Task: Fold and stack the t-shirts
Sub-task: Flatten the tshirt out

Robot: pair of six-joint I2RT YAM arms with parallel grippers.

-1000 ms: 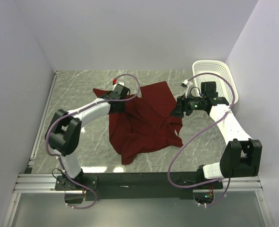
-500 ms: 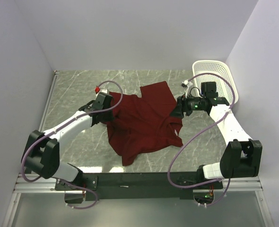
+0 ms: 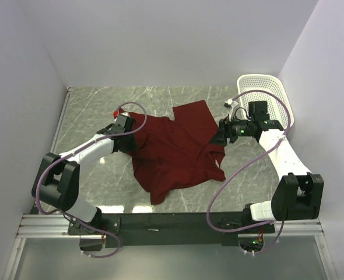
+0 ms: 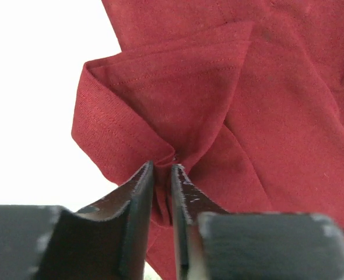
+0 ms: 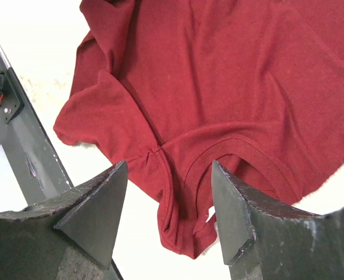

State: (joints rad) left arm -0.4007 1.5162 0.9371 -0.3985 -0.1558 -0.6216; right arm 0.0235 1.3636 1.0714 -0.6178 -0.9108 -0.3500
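Maroon t-shirt (image 3: 178, 146) lies crumpled mid-worktop (image 3: 102, 99). My left hand (image 4: 162, 169) has dragged its sleeve (image 4: 137, 99) toward 9 o'clock, spreading it. Its jaws are now narrowly parted around the cloth, and I cannot tell if they grip. My right hand (image 5: 169, 166) is open at 3 o'clock.

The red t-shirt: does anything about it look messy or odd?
Yes. The t-shirt lies crumpled and skewed on the table, not spread flat, and one stitched edge is bunched up in the left tool.
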